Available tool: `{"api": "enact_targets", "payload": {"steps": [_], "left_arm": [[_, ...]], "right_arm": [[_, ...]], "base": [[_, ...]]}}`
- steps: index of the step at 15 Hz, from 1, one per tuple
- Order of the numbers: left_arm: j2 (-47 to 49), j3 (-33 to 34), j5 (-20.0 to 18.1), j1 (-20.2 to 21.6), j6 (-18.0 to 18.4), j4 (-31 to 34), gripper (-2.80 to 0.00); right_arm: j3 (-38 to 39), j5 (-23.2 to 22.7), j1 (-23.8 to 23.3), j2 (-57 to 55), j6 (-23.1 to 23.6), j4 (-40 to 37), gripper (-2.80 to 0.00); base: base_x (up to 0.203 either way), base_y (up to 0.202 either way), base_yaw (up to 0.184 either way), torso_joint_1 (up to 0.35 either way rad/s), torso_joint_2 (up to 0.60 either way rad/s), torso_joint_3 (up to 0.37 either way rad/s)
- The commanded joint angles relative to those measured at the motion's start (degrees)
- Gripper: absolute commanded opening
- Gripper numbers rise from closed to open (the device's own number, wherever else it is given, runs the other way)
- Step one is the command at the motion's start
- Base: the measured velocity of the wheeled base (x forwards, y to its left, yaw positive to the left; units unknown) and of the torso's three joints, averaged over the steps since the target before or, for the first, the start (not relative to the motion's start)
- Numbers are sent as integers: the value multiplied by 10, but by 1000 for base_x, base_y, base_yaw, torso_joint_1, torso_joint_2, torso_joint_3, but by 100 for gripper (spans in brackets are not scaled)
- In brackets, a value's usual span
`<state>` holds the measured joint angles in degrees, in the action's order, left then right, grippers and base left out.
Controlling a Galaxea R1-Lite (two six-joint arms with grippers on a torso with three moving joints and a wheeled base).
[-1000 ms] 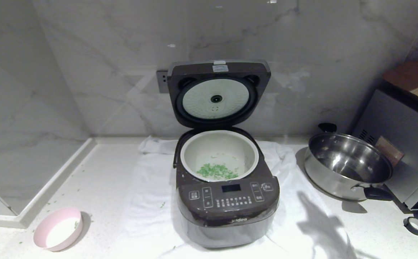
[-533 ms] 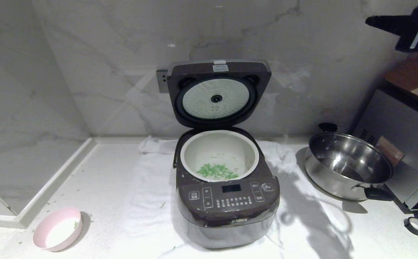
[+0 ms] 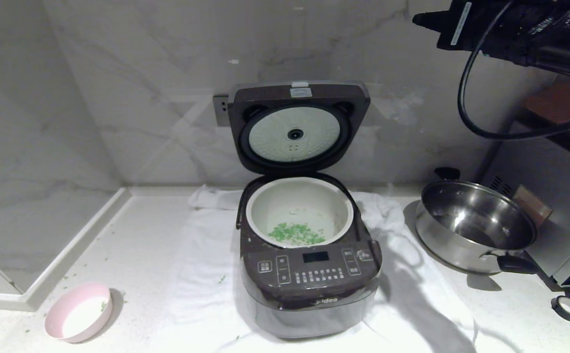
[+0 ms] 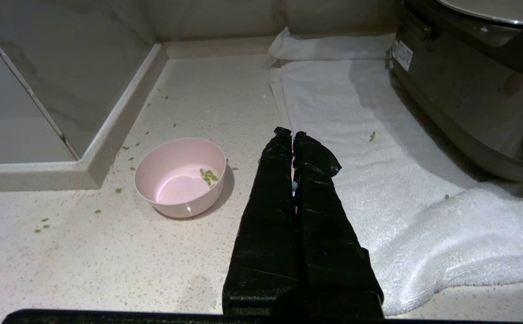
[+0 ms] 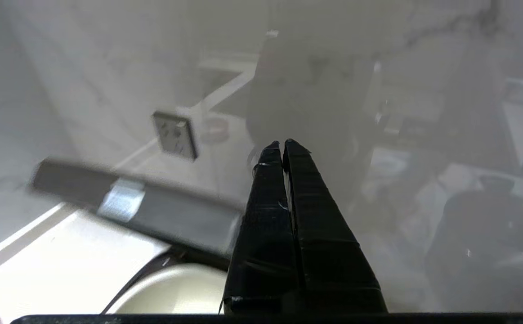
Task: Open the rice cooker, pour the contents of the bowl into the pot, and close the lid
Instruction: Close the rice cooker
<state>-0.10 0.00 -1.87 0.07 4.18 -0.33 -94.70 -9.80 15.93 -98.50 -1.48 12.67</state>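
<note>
The right tool (image 3: pixel 419 19), fingers pressed together and empty, hangs at two o'clock from the upright lid (image 3: pixel 298 127), nearer than the left arm.

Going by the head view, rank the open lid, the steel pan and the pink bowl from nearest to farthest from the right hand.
The right hand is shut, high at the upper right.
1. The lid, raised upright, to the hand's left and lower.
2. The steel pan, below the hand on the counter's right; close to the lid's rank.
3. The bowl, far at the lower left.
</note>
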Motion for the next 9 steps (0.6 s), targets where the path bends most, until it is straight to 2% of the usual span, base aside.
{"api": "enact_targets", "payload": {"steps": [1,4,9], "left_arm": [[-1,1,0,0,0,0,-280],[-1,1,0,0,0,0,-280],[-1,1,3,0,-1,-1,-280]], "right_arm": [[-69,0,-2,-74,0,1,-280],[-132,-1,7,-136,-12,-7,-280],[-174,-1,44,-195,-62,-29,-280]], "base": [[0,0,0,0,0,0],[0,0,0,0,0,0],[0,0,0,0,0,0]]}}
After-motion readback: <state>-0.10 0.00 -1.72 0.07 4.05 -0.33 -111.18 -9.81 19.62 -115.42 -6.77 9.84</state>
